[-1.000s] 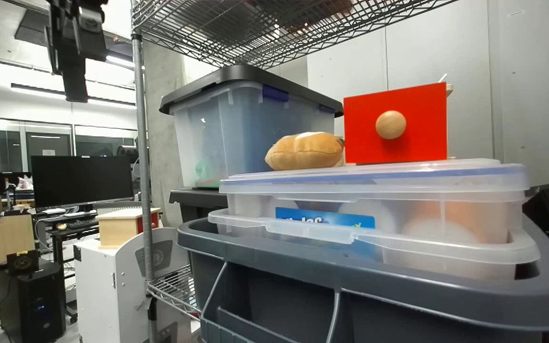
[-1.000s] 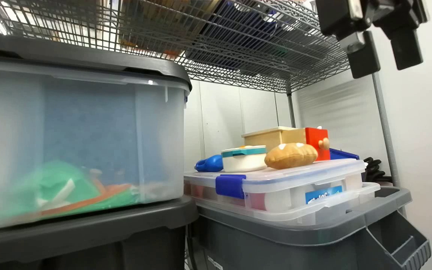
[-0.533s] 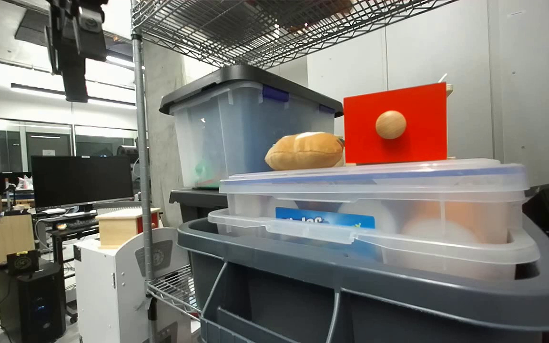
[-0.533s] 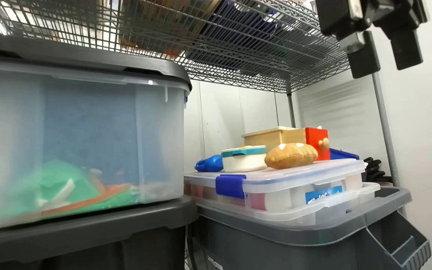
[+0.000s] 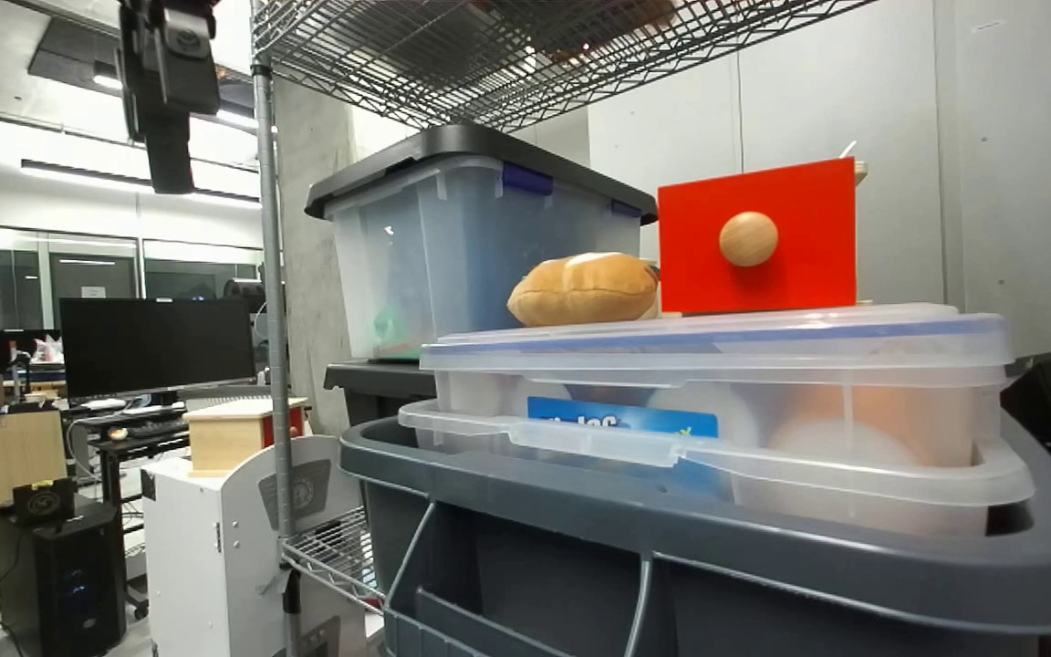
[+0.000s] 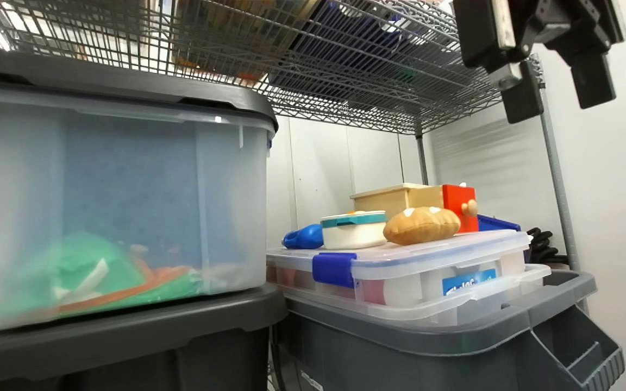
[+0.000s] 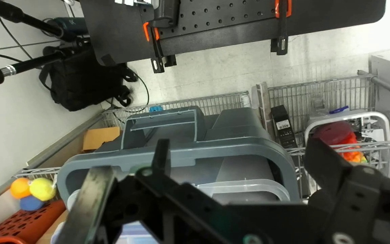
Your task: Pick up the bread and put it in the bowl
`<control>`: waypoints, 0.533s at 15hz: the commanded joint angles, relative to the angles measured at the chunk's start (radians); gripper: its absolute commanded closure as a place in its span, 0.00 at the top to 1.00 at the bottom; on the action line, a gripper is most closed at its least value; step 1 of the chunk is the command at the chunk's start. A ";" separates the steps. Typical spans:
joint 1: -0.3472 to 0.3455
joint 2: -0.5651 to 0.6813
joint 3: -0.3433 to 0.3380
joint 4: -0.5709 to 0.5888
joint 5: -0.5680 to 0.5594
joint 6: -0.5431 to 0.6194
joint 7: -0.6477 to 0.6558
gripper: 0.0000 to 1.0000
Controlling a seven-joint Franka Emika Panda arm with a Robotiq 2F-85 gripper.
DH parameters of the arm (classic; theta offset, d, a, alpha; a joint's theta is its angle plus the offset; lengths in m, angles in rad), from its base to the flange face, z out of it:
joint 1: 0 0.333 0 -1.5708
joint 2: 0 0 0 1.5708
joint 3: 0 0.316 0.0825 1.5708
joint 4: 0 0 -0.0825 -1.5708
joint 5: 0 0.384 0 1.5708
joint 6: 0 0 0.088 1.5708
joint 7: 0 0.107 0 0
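We saw the bread (image 6: pixel 421 225) lying ungrasped atop a clear lidded bin (image 6: pixel 400 266). From it, in an exterior view, a teal-banded container (image 6: pixel 354 234) sat close by at nine o'clock, a red-fronted box (image 6: pixel 460 208) at two, a wire shelf (image 6: pixel 416 65) above at twelve. The gripper (image 6: pixel 560 106) hung well apart, between one and two, spread wide and holding nothing. We judged that a high approach might hit the shelf, a skewed one shove the bread into its neighbours. We could make out no bowl.
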 commanded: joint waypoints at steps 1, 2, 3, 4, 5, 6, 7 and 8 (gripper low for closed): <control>-0.019 0.047 -0.031 0.044 -0.021 0.009 0.044 1.00; -0.025 0.057 -0.039 0.052 -0.021 0.010 0.047 1.00; -0.035 0.069 -0.045 0.063 -0.022 0.015 0.059 1.00; -0.043 0.080 -0.053 0.071 -0.024 0.024 0.067 1.00; -0.048 0.091 -0.061 0.082 -0.025 0.030 0.067 1.00; -0.051 0.101 -0.070 0.088 -0.029 0.049 0.059 1.00; -0.051 0.110 -0.080 0.090 -0.033 0.075 0.042 1.00; -0.051 0.120 -0.087 0.087 -0.045 0.118 0.026 1.00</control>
